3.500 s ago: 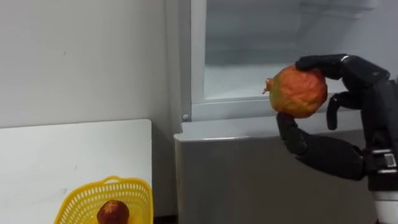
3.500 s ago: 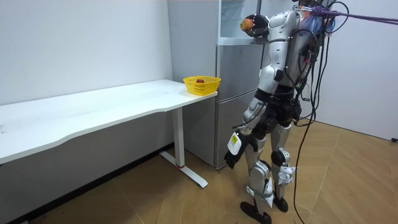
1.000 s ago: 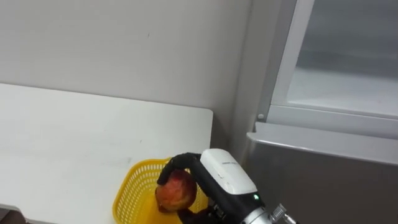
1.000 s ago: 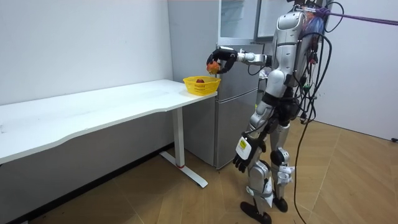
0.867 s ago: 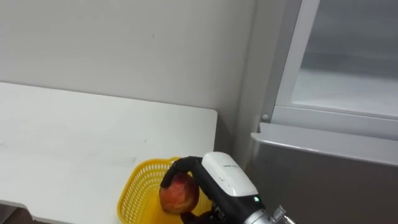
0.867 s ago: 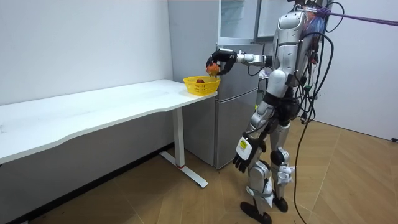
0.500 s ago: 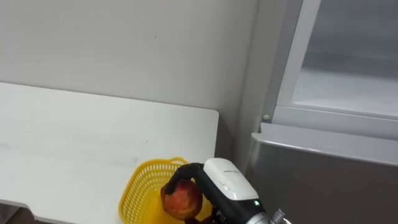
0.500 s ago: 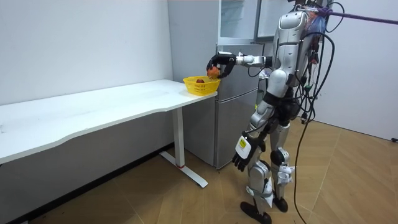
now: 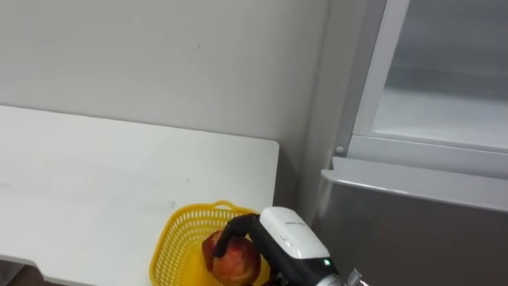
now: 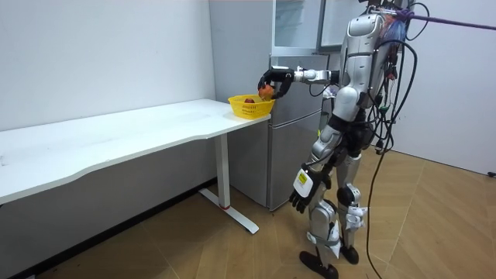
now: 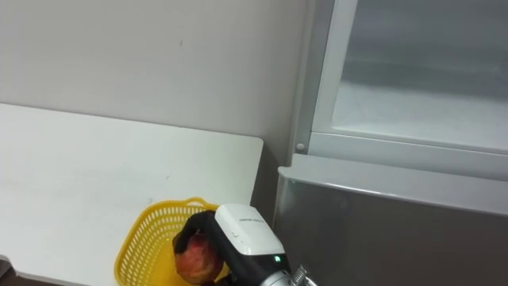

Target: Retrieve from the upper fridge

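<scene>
Indoors, white table (image 9: 95, 175), basket (image 9: 176, 238), seemingly open fridge (image 9: 413, 206)

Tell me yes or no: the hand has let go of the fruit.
No, the right hand is curled round the red-orange fruit at the mouth of the yellow basket.

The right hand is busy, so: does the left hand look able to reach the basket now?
Probably not as it stands: the left hand hangs by the thigh, below the table, and the right hand holds a fruit over the basket.
</scene>
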